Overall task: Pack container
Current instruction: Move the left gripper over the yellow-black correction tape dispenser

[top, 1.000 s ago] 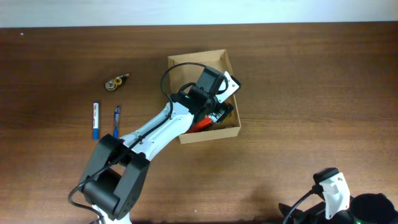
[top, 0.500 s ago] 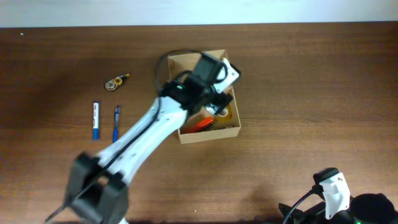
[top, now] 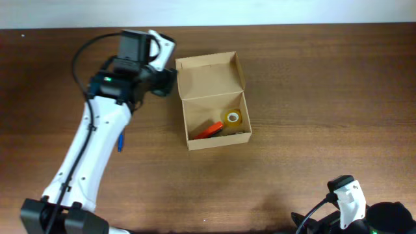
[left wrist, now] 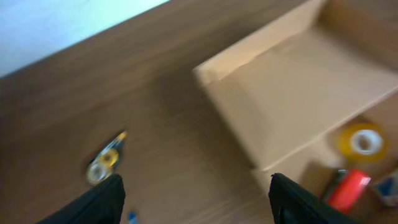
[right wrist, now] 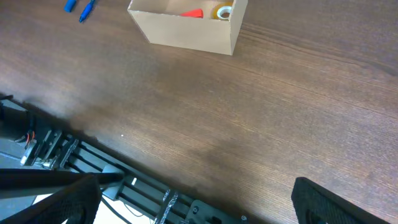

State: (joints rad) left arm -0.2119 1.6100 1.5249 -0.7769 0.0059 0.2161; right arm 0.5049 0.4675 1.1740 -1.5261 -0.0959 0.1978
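Observation:
The tan cardboard container (top: 214, 133) stands mid-table with its flap lid (top: 211, 75) open toward the back. Inside lie a yellow tape roll (top: 233, 118) and an orange-red item (top: 209, 130). My left gripper (top: 166, 81) is open and empty, just left of the lid. In the left wrist view (left wrist: 199, 208) the container (left wrist: 280, 106), tape roll (left wrist: 362, 140) and red item (left wrist: 348, 190) lie to the right. My right gripper (top: 348, 198) is open and empty at the table's front edge, far from the container (right wrist: 186, 31).
A small yellow and silver dispenser (left wrist: 106, 163) lies on the table left of the container. A blue pen (top: 120, 140) shows partly beside my left arm, and blue pens (right wrist: 78, 6) show in the right wrist view. A metal frame (right wrist: 124, 186) runs below the front edge.
My left gripper has come out of the container and swung up and to the left, empty. The tape roll and orange-red item stay inside. The right arm has not moved.

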